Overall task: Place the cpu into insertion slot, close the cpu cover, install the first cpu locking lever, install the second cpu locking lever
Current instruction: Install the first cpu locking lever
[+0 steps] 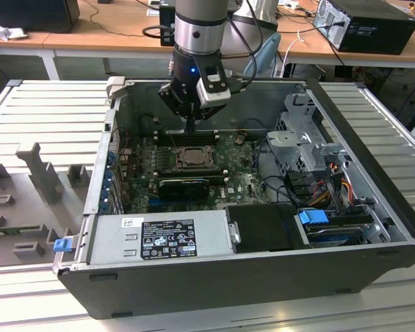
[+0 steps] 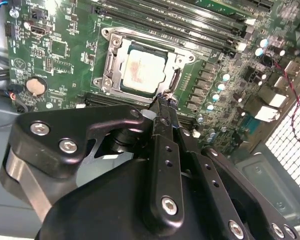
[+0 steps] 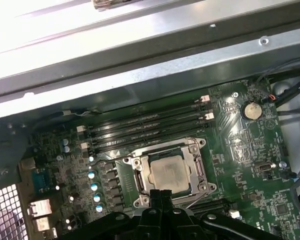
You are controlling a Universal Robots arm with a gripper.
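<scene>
The cpu (image 2: 142, 72) lies flat in the insertion slot (image 1: 207, 166) on the green motherboard, its pale square face up. It also shows in the first wrist view as the cpu (image 3: 167, 172). The silvery cpu cover (image 2: 114, 64) lies down around it as a frame, with the chip showing through its window. A thin wire locking lever (image 3: 160, 146) runs along one side of the socket. My gripper (image 2: 163, 100) hangs just above the socket's edge with its black fingers pressed together, holding nothing. In the exterior view the gripper (image 1: 190, 126) stands over the socket's far side.
The open black computer case (image 1: 373, 173) walls in the board. Memory slots (image 3: 150, 122) run beside the socket. A long black card (image 1: 183, 187), a power supply (image 1: 159, 238), a drive cage (image 1: 297, 138) and loose cables (image 1: 332, 183) crowd the case. Grey fixtures (image 1: 41, 173) stand outside it at the exterior view's left.
</scene>
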